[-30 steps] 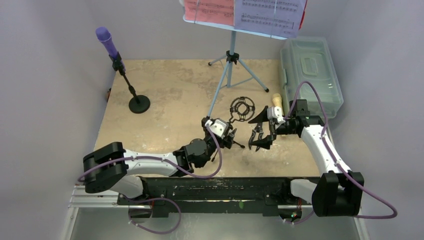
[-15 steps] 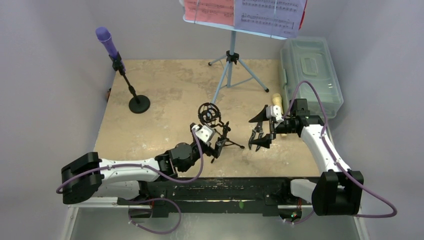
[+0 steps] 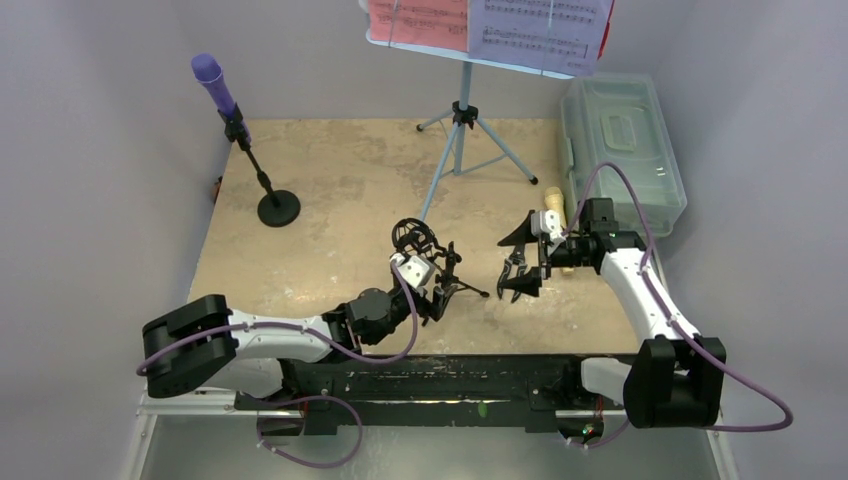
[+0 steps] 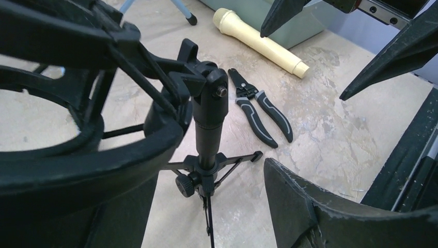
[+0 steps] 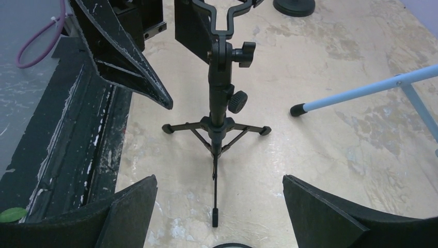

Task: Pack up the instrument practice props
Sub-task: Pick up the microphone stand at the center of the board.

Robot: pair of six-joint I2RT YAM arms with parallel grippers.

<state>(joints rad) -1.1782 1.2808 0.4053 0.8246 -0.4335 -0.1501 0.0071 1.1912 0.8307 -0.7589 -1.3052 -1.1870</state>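
**Mic tripod on its feet between the two arms**

The left jaws stand parted and clenched on nothing I can make out. The stem of the black mic tripod (image 5: 219, 98) rises in the gap between them, untouched. Its ring-shaped cradle (image 3: 413, 236) lies against one finger, and whether that finger is hooked through it I cannot tell.

A second ago the tripod already stood in this spot, with its cradle over near the right jaws. It still stands upright on its three feet, and the left arm has drawn back toward its base.

The right jaws have hardly moved. They are released, spread wide and empty, and they face the tripod from the other side, with its feet just beyond their tips.

Behind the right jaws, a pair of pliers (image 4: 261, 111) lies on the bench (image 3: 340, 180). Past them the cream microphone (image 4: 258, 41) rests just beside the plastic box (image 3: 625, 150).

Well away from both jaws, the purple microphone (image 3: 212, 80) sits on its round-base pole (image 3: 278, 208). The music desk (image 3: 465, 130) still stands there too, carrying the red page (image 3: 418, 20) and the light purple page (image 3: 540, 25).

By my reading, turning the tripod's cradle round only readies it for a firmer hold or a handover. The box looks shut, and every prop in view is still outside it, so the packing has barely begun.
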